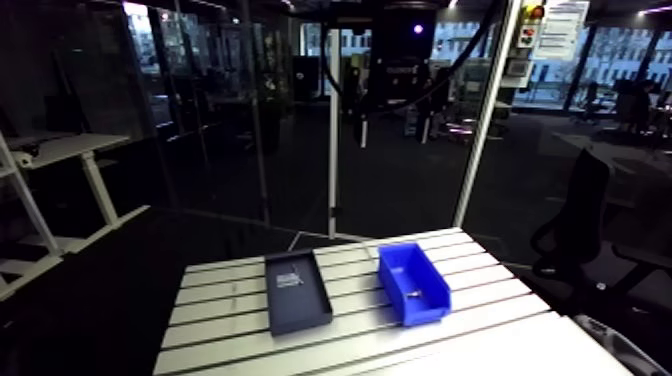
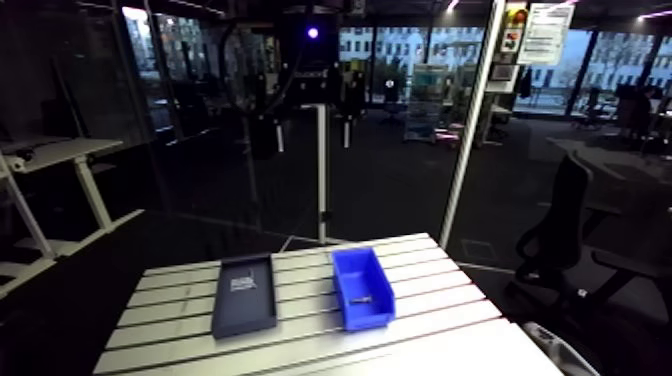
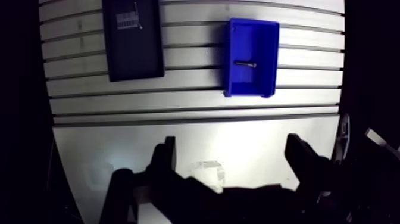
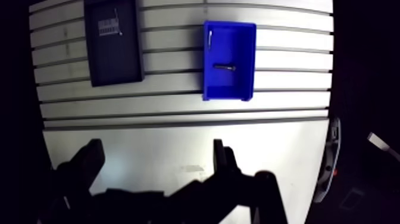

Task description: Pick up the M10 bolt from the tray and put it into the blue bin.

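Aluminium table (image 3: 178, 113) is bearing a dark tray (image 3: 134, 53) beside the blue bin (image 3: 262, 80). A slim dark bolt (image 3: 244, 63) is lying inside the bin, the gripper (image 3: 232, 142) gaping empty.

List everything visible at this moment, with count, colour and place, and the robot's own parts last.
Table: one, silvery slotted aluminium, under everything else.
Tray: one, dark, flat on the table, with a white label near one end.
Blue bin: one, blue, on the table beside the tray and not touching it.
Bolts: three, a dark one lying flat on the floor of the blue bin, a thin one along the bin's side, and another thin one in the tray by the label.
Claw: one, dark, open with nothing between its fingers, raised above a bare part of the table, away from the tray and the bin.
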Available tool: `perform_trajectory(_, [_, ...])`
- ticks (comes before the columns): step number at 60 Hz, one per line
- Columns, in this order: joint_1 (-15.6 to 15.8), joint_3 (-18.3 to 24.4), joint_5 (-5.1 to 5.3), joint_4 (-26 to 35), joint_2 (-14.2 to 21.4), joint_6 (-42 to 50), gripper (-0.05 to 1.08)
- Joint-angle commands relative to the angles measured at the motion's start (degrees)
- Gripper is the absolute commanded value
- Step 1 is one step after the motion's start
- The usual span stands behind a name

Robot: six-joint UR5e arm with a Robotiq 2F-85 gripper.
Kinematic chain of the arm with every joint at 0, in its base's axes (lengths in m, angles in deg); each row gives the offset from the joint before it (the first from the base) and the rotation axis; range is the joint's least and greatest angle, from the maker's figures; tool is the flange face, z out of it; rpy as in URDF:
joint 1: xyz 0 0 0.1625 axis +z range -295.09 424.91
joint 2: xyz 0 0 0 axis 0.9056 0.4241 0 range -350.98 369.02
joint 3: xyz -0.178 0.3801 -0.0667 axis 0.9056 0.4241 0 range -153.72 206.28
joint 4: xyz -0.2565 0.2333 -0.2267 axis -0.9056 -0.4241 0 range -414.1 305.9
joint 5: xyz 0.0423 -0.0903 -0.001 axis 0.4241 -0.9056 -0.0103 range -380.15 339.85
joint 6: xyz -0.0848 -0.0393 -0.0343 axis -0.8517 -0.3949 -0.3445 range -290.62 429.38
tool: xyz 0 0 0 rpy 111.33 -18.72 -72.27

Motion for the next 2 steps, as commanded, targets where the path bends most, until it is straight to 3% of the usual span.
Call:
perform_trajectory(1, [0.17,-0.09,-0.06,0.08,0.26,0.00,0.00])
perform_trajectory(2, [0.17,-0.09,-0.06,0.08,0.26,0.00,0.00])
